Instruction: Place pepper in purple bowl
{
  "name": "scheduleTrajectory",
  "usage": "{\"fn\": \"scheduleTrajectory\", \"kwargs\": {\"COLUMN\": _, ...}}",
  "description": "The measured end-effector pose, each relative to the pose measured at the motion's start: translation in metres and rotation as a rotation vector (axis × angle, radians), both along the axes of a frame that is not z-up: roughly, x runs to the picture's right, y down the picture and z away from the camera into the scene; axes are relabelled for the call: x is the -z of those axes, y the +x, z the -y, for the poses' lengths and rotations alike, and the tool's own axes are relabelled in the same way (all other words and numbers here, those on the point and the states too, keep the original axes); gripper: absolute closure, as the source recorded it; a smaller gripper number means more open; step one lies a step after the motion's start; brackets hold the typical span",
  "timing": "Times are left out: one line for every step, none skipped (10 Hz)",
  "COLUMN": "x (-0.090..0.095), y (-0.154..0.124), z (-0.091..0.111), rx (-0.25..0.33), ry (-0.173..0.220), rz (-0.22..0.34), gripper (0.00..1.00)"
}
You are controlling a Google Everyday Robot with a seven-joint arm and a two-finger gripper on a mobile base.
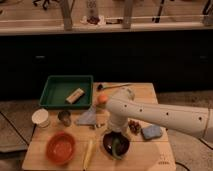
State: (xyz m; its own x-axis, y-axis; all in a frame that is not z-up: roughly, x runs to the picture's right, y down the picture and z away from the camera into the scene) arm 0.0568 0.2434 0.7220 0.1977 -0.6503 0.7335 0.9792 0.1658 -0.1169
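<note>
The robot's white two-finger gripper (pixel 116 135) hangs directly over the small round dark purple bowl (pixel 106 144) near the front edge of the light wooden table (pixel 160 155); whether it is open or closed I cannot tell. Just beneath it, the small slender green pepper (pixel 117 148) lies inside that bowl. I judge the pepper light, fairly stiff and waxy, so apt to slip or roll, and best pinched gently across its thicker middle.
</note>
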Motion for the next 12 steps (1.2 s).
{"fn": "scheduleTrajectory", "kwargs": {"x": 0.0004, "y": 0.0004, "z": 0.0002, "rx": 0.001, "ry": -0.001, "rz": 0.000, "gripper": 0.20}}
{"fn": "scheduleTrajectory", "kwargs": {"x": 0.0008, "y": 0.0004, "z": 0.0005, "rx": 0.002, "ry": -0.001, "rz": 0.001, "gripper": 0.20}}
{"fn": "scheduleTrajectory", "kwargs": {"x": 0.0010, "y": 0.0005, "z": 0.0005, "rx": 0.002, "ry": -0.001, "rz": 0.001, "gripper": 0.20}}
{"fn": "scheduleTrajectory", "kwargs": {"x": 0.0013, "y": 0.0004, "z": 0.0004, "rx": 0.003, "ry": -0.002, "rz": 0.002, "gripper": 0.20}}
{"fn": "scheduleTrajectory", "kwargs": {"x": 0.0015, "y": 0.0005, "z": 0.0004, "rx": 0.003, "ry": -0.003, "rz": 0.003, "gripper": 0.20}}
{"fn": "scheduleTrajectory", "kwargs": {"x": 0.0015, "y": 0.0006, "z": 0.0004, "rx": 0.003, "ry": -0.003, "rz": 0.004, "gripper": 0.20}}
{"fn": "scheduleTrajectory", "kwargs": {"x": 0.0013, "y": 0.0002, "z": 0.0002, "rx": 0.003, "ry": -0.004, "rz": 0.005, "gripper": 0.20}}
{"fn": "scheduleTrajectory", "kwargs": {"x": 0.0009, "y": 0.0001, "z": -0.0004, "rx": 0.003, "ry": -0.005, "rz": 0.007, "gripper": 0.20}}
{"fn": "scheduleTrajectory", "kwargs": {"x": 0.0005, "y": -0.0001, "z": -0.0008, "rx": 0.004, "ry": -0.006, "rz": 0.008, "gripper": 0.20}}
{"fn": "scheduleTrajectory", "kwargs": {"x": 0.0001, "y": -0.0003, "z": -0.0012, "rx": 0.003, "ry": -0.008, "rz": 0.011, "gripper": 0.20}}
{"fn": "scheduleTrajectory", "kwargs": {"x": -0.0002, "y": -0.0002, "z": -0.0012, "rx": 0.002, "ry": -0.009, "rz": 0.015, "gripper": 0.20}}
{"fn": "scheduleTrajectory", "kwargs": {"x": -0.0005, "y": -0.0003, "z": -0.0013, "rx": 0.003, "ry": -0.011, "rz": 0.019, "gripper": 0.20}}
